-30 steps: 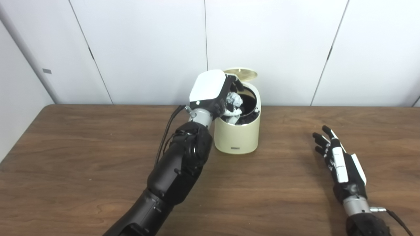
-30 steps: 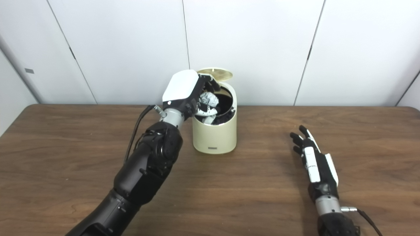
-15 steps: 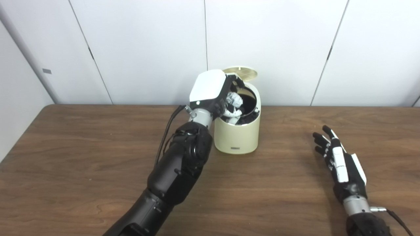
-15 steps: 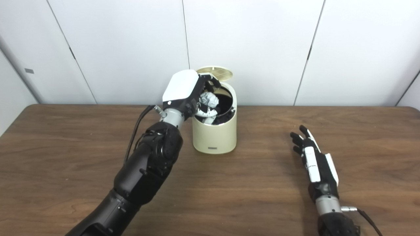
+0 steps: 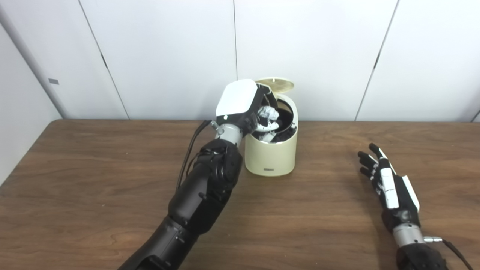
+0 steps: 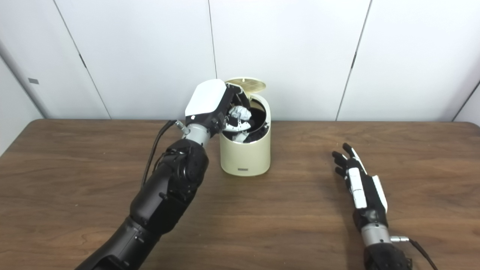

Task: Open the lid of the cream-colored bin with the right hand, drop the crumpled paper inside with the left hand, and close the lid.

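Observation:
The cream-colored bin (image 5: 270,153) stands at the back of the wooden table, its round lid (image 5: 274,84) tipped up at the rear. My left hand (image 5: 240,105) hovers over the bin's open mouth, fingers curled around the white crumpled paper (image 5: 267,114), which sits just above the dark inside. My right hand (image 5: 386,183) lies on the table well to the right of the bin, fingers spread, holding nothing.
The wooden table (image 5: 93,180) stretches wide on both sides of the bin. White wall panels (image 5: 168,56) rise directly behind it. A black cable (image 5: 189,150) loops beside my left forearm.
My left hand's fingers have shifted slightly around the paper over the bin's mouth. The bin, its lid and my right hand have stayed put.

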You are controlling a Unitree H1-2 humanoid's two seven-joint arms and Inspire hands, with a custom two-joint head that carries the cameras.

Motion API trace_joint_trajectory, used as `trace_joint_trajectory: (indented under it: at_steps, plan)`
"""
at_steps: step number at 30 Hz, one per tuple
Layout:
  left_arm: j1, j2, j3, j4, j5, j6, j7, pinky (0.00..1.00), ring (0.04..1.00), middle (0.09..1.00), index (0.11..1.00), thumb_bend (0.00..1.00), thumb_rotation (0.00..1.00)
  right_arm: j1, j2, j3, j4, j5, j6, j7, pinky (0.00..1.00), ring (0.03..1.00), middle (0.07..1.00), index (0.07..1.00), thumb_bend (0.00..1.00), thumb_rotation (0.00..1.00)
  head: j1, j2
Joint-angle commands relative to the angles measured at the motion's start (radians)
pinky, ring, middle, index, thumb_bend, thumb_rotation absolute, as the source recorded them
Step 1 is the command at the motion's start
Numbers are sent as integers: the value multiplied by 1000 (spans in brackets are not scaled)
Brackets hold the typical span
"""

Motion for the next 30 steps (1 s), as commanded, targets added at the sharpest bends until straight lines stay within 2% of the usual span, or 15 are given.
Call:
trace_joint_trajectory:
  at_steps: [1, 6, 9, 11, 12, 13, 14, 16, 30]
  plan:
    - [-48, -6, 7, -26, 7, -1, 13, 402, 430, 533, 489, 500, 0, -2, -8, 1, -15, -10, 10, 9, 872, 904, 867, 952, 587, 1000, 1, 0]
    - [-49, -5, 3, -20, 17, -3, 20, 423, 431, 552, 486, 498, 0, -4, -8, 1, -8, -5, 6, 11, 874, 904, 866, 951, 589, 1000, 1, 0]
    - [-45, -2, 2, -28, 14, -3, 11, 498, 596, 667, 490, 514, 31, -3, -10, 3, -13, -13, 10, 7, 869, 902, 864, 952, 583, 1000, 2, 1]
    - [-43, 0, 1, -31, 17, -3, 10, 541, 657, 709, 493, 518, 39, -3, -11, 4, -13, -17, 10, 6, 864, 898, 862, 950, 580, 1000, 2, 1]
    - [-42, 0, 0, -34, 17, -4, 9, 570, 688, 730, 523, 597, 33, -2, -11, 4, -13, -16, 9, 6, 866, 899, 863, 950, 580, 1000, 2, 1]
    - [-41, 2, -1, -36, 18, -5, 8, 583, 702, 739, 584, 753, 16, -3, -11, 3, -12, -11, 9, 8, 868, 900, 864, 951, 580, 1000, 2, 1]
    - [-41, 3, -3, -38, 18, -9, 9, 591, 710, 743, 617, 833, 8, -3, -9, 1, -11, -3, 9, 11, 872, 902, 864, 952, 581, 1000, 1, 1]
    - [-40, 6, -5, -39, 17, -12, 6, 602, 723, 750, 653, 905, 1, -4, -9, 1, -8, -1, 9, 10, 883, 906, 865, 952, 583, 1000, 1, 1]
    - [-44, 3, -4, -37, 14, -4, 0, 590, 708, 754, 674, 941, 0, -6, -11, 0, -3, -3, -5, 8, 885, 901, 865, 927, 567, 1000, 2, 1]
